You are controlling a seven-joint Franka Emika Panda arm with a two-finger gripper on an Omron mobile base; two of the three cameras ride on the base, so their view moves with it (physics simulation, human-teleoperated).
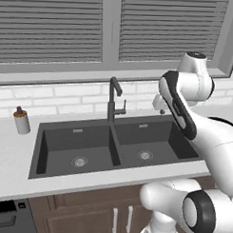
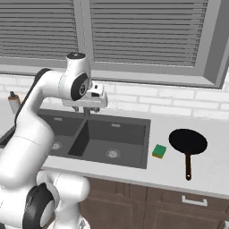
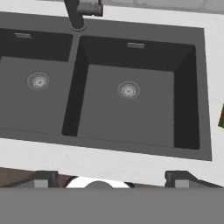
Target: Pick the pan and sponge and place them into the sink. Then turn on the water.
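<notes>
The black pan lies on the light counter right of the sink, its long handle pointing toward the front edge. The green and yellow sponge sits between the pan and the sink's right rim; a sliver of the sponge shows at the right edge of the hand view. The dark double-basin sink holds nothing. My gripper hovers open above the sink near the faucet, with nothing between its fingers. No water runs from the faucet.
A small soap bottle with a brown top stands on the counter left of the sink. A white brick wall and a window with shut blinds rise behind the counter. Wooden cabinet doors are below.
</notes>
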